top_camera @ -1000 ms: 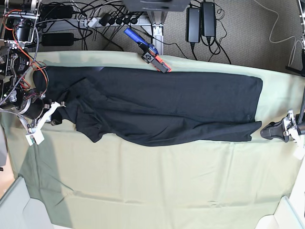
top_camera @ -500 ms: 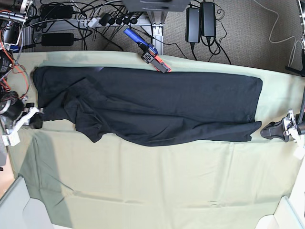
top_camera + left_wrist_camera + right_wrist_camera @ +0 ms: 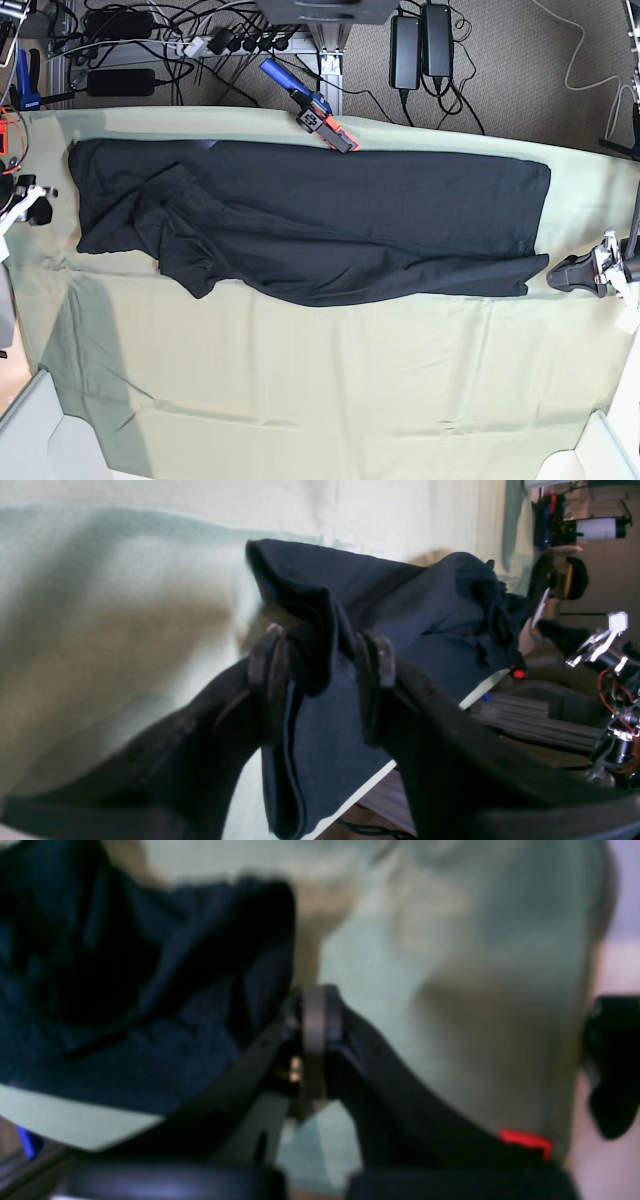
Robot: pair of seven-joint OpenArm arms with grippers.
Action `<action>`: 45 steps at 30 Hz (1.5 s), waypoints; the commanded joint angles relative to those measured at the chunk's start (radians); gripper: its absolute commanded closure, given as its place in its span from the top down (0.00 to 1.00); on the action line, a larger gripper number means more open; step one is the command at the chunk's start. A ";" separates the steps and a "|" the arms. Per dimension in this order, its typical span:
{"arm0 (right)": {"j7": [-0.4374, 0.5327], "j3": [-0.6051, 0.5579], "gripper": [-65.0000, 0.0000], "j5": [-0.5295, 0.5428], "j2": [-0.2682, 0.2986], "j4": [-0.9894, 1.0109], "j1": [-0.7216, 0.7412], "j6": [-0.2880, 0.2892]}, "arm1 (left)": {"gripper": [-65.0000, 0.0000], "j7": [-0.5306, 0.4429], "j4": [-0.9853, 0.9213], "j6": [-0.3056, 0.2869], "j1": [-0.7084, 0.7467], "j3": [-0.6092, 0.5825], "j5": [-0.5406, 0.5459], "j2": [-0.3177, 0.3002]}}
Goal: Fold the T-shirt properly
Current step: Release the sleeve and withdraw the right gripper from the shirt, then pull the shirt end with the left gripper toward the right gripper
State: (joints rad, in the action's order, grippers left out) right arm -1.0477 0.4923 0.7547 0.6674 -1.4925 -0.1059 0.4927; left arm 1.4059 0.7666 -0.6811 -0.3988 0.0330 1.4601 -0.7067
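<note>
Flanking T-shirt (image 3: 330, 225): cables (image 3: 180, 40), orange-blue tool (image 3: 315, 112)

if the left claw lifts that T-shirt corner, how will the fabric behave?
Probably floppy: the T-shirt lies creased and bunched at one end, and in the left wrist view the corner lies beyond the left claw's fingers. Likely light for its size, being thin flat cloth. It may drag across the green cloth rather than lift whole, since most of it lies flat.

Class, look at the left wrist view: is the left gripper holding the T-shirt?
No, a fold of the T-shirt lies beyond the part-open left gripper.
</note>
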 commanded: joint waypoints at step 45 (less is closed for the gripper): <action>0.267 -0.248 0.00 -0.183 -0.155 0.333 0.349 0.068 | 0.40 -0.010 0.019 -0.017 0.036 0.006 0.023 -0.019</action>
State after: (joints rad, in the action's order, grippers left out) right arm -0.7895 0.2371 0.5640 0.4961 -1.1469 0.2226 0.4919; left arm 1.4063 0.7712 -0.6811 -0.3408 0.0330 1.4601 -0.7010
